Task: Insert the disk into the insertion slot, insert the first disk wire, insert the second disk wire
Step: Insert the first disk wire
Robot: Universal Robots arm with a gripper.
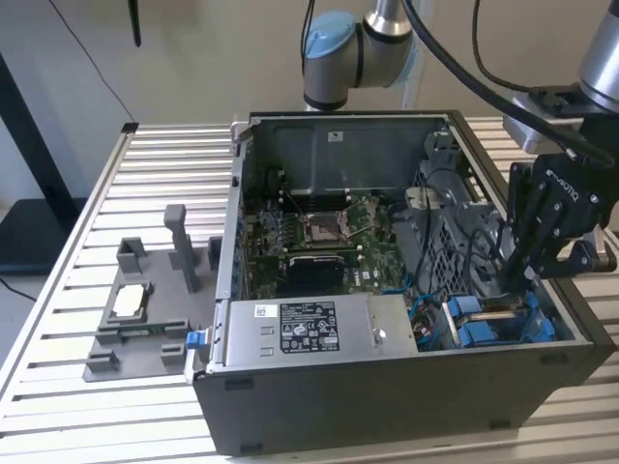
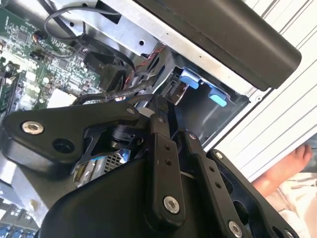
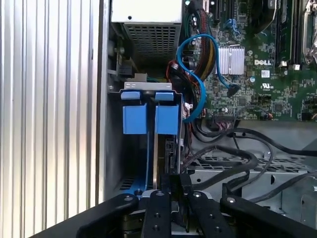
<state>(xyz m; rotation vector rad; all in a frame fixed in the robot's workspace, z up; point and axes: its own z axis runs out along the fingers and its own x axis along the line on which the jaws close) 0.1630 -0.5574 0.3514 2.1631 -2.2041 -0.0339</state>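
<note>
The pincer [image 1: 514,270] reaches down into the open computer case [image 1: 387,391] on the slatted counter [image 1: 155,159], at the exterior view's right, right over the insertion slot [image 1: 503,321]; whether it is apart or together I cannot tell. In the first wrist view the disk [image 3: 166,148] stands edge-on inside the grey cage, just beside the bright blue clips [image 3: 134,118]. A blue cable [image 3: 200,74] loops between the cage and the green motherboard [image 3: 277,84], with black wires [image 3: 233,158] close to the pincer.
</note>
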